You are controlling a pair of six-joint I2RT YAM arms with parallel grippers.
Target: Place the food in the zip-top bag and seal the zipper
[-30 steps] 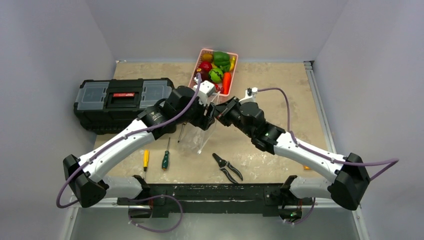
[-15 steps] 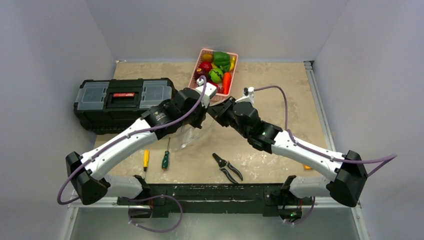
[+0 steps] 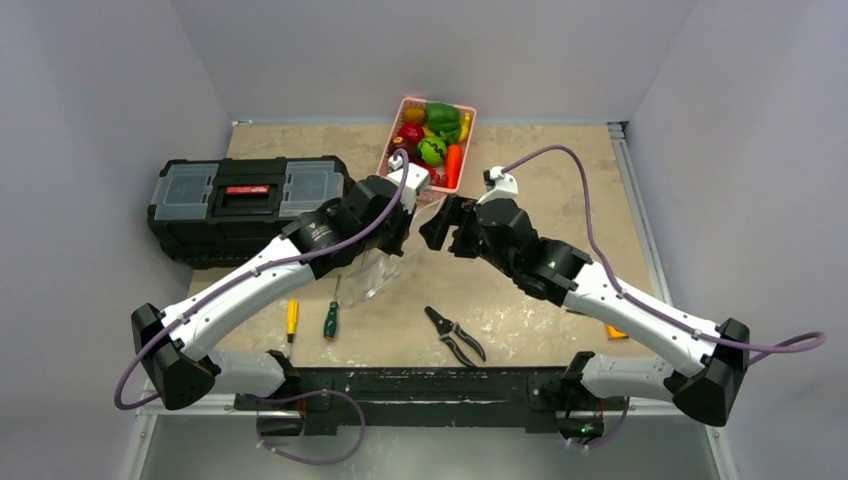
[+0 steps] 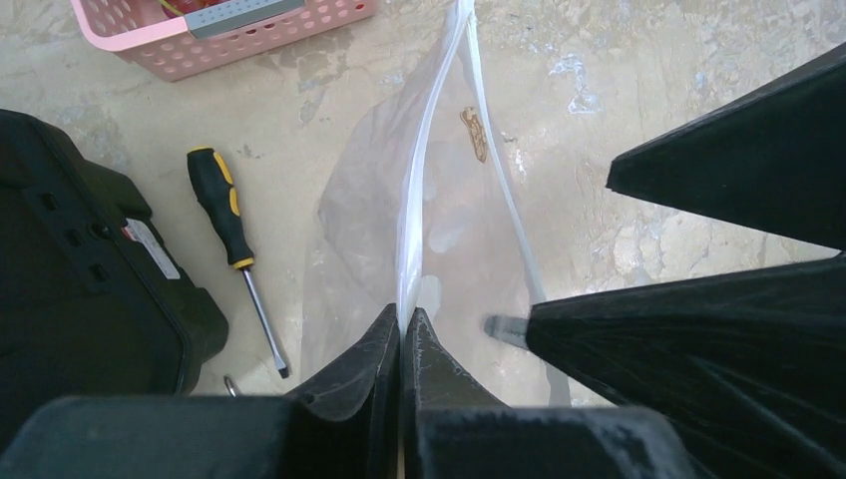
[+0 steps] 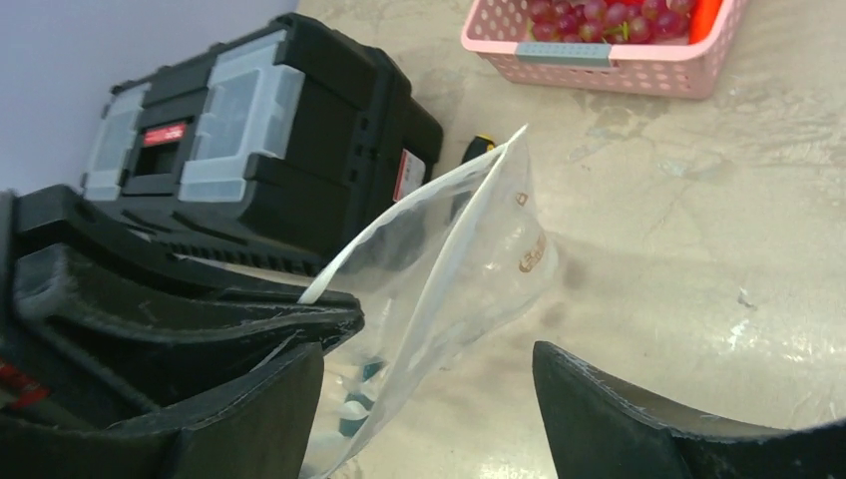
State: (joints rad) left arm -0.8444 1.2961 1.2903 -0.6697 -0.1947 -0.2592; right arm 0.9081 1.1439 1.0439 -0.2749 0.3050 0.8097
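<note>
The table point(image 3: 560, 170) carries a black toolbox point(image 3: 245, 205) on my left. At the far edge sits the pink basket point(image 3: 398, 125), where the food point(image 3: 432, 150) is piled; I can make out none of it in the bag. The zip-top bag point(image 5: 449, 269) hangs between my two arms, in front of the toolbox and nearer to me than the basket. I cannot tell whether its bottom touches the table.

My left gripper point(image 4: 401, 319) is pinched together on the zipper point(image 4: 414, 220), holding one lip near its middle. The other lip bows off to the right, so the mouth gapes a little. My right gripper point(image 5: 429, 359) stands with its fingers apart just beside the bag, holding nothing.

I judge the step in hand to be getting that mouth open and steady for loading. To do it well I'd hold the left pinch firm and level. Then I'd bring the right fingers onto the free lip alone — not both layers — and draw it away gently. The film looks soft, so a hard tug could pull it out of the left pinch or fold the opening shut.

A yellow-handled screwdriver point(image 4: 224, 215) lies beside the bag — I'd lift clear of it.
</note>
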